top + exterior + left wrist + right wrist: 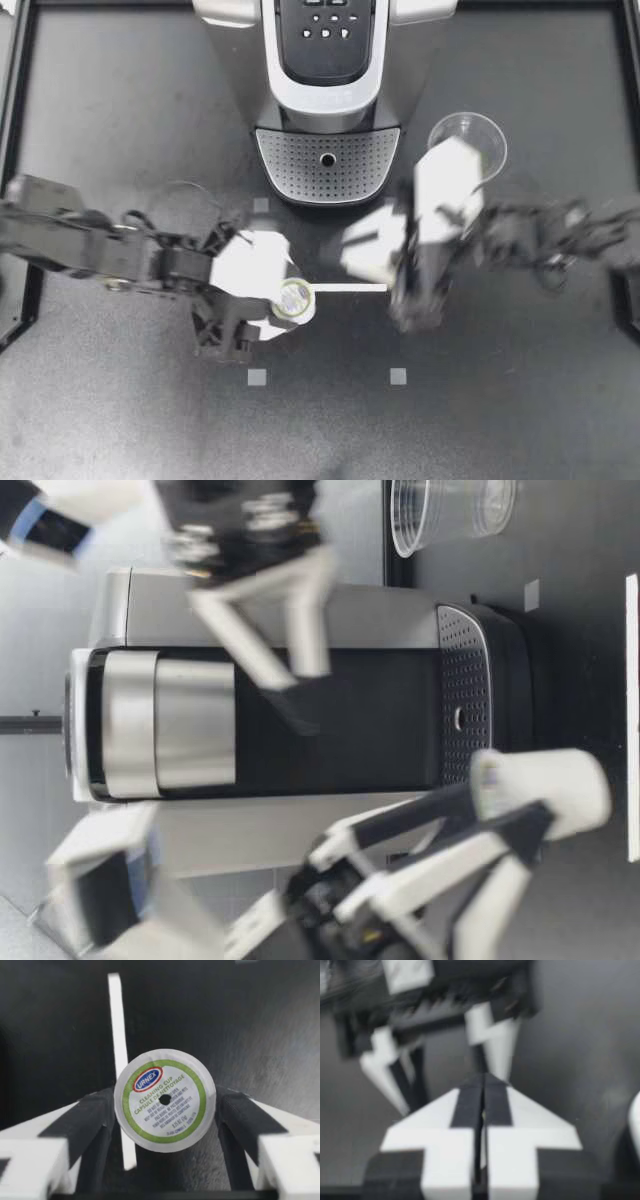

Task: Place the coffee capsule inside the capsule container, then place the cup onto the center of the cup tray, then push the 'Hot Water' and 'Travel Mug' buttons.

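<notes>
My left gripper [289, 301] is shut on the coffee capsule [296, 298], a white pod with a green-ringed foil lid [165, 1100], held upright low over the table in front of the machine. Both black pads [95, 1115] press its sides. My right gripper [362, 254] is shut and empty, raised in front of the machine [295, 675] and blurred. Its closed fingertips [482, 1080] point toward the left gripper. The clear cup [467, 143] stands to the right of the cup tray [327, 165].
The coffee machine [325, 60] stands at the back centre, with its buttons on top. A white tape line [350, 288] runs between the grippers. Small tape squares [257, 377] [398, 376] mark the mat in front. A black frame [15, 150] edges the table.
</notes>
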You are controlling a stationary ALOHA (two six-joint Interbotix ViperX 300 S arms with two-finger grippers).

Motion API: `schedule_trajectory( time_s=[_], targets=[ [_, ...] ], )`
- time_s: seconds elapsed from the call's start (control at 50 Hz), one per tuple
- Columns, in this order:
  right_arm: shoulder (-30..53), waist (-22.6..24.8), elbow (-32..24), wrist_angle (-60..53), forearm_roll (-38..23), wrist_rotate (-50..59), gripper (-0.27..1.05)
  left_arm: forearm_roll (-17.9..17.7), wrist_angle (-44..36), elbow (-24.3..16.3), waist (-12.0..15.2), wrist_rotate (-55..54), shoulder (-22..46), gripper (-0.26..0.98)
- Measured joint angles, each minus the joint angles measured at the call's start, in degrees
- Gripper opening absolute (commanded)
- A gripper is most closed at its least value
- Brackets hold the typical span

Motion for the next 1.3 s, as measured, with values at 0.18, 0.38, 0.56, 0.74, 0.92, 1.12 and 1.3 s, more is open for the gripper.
schedule_trajectory(
  time_s=[0.18, 0.38, 0.56, 0.74, 0.92, 1.12, 1.3],
  targets=[
    [-1.8, -4.6, 0.7, -6.9, 0.1, 1.1, 0.08, 0.0, -3.6, 2.0, 0.0, -0.9, -2.8, 0.44],
    [-1.8, -7.6, -0.9, -9.1, 0.1, 1.1, 0.08, 0.0, -4.7, 2.5, 0.0, -1.0, -3.2, 0.44],
    [-1.8, -9.3, -1.9, -9.6, 0.1, 1.1, 0.08, 0.0, -4.7, 2.5, 0.0, -1.0, -3.3, 0.44],
    [-1.8, -9.7, -2.3, -10.9, 0.1, 1.0, 0.08, 0.0, -4.7, 2.5, 0.0, -1.0, -3.2, 0.44],
    [-1.8, -9.8, -2.3, -13.4, 0.1, 0.7, 0.08, 0.0, -4.7, 2.5, 0.0, -1.0, -3.2, 0.44],
    [-2.4, -10.3, -2.2, -15.9, 0.0, 0.6, 0.08, 0.0, -4.7, 2.5, 0.0, -1.0, -3.2, 0.44],
    [-2.8, -10.7, -2.2, -18.5, 0.0, 0.4, 0.08, 0.0, -4.7, 2.5, 0.0, -1.0, -3.2, 0.44]
  ],
)
